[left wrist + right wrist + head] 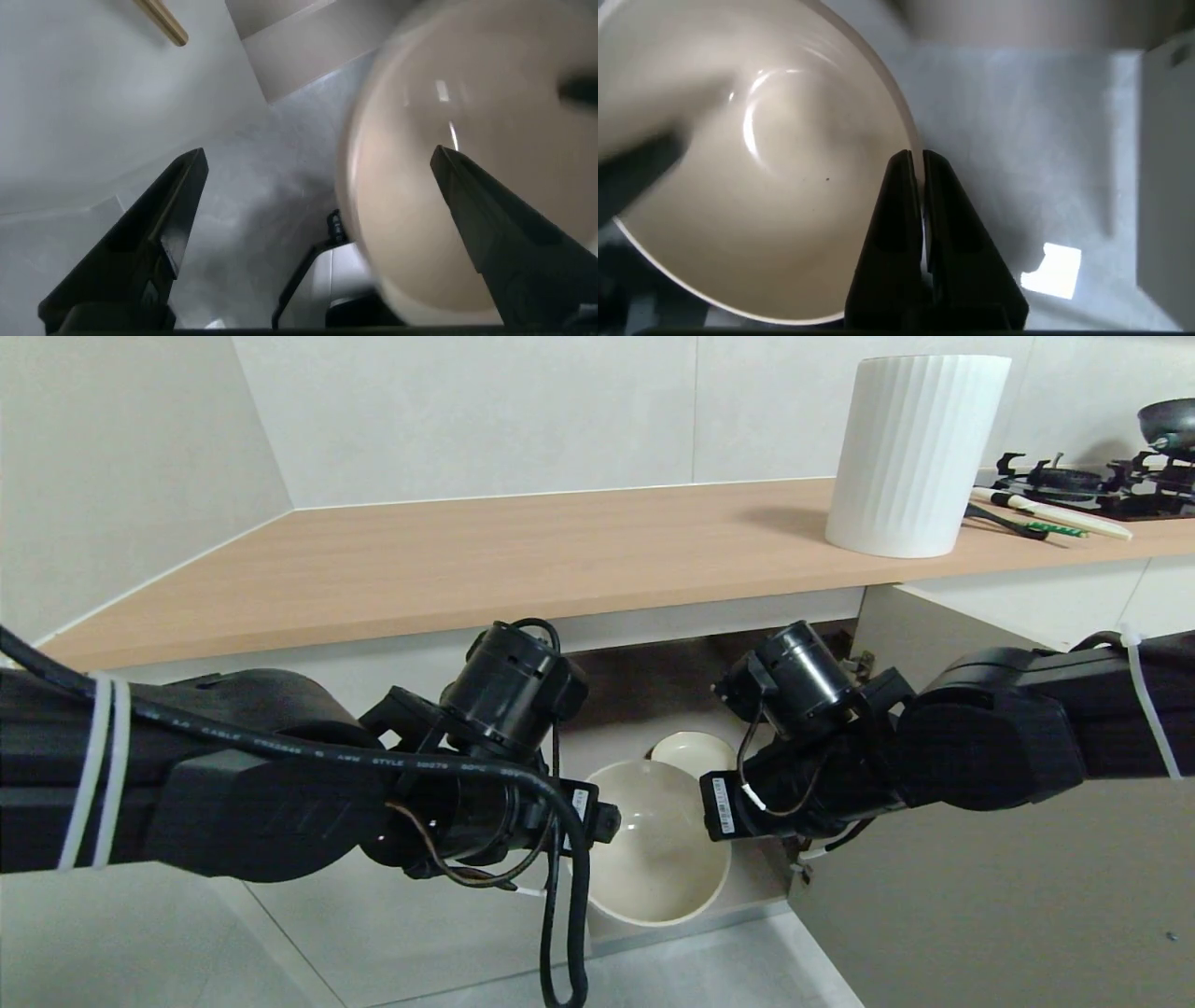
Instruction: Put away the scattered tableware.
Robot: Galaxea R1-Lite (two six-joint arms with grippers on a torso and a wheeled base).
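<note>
A large cream bowl hangs in front of the open cabinet under the counter, between my two wrists. My right gripper is shut on the bowl's rim, one finger inside the bowl and one outside. My left gripper is open, its fingers spread wide. One of its fingers lies across the bowl; the other is off to the side over the floor. A smaller cream dish rests inside the cabinet just behind the bowl.
The cabinet door stands open behind my right arm. On the wooden countertop above stand a white ribbed container, some utensils and a gas hob with a pan.
</note>
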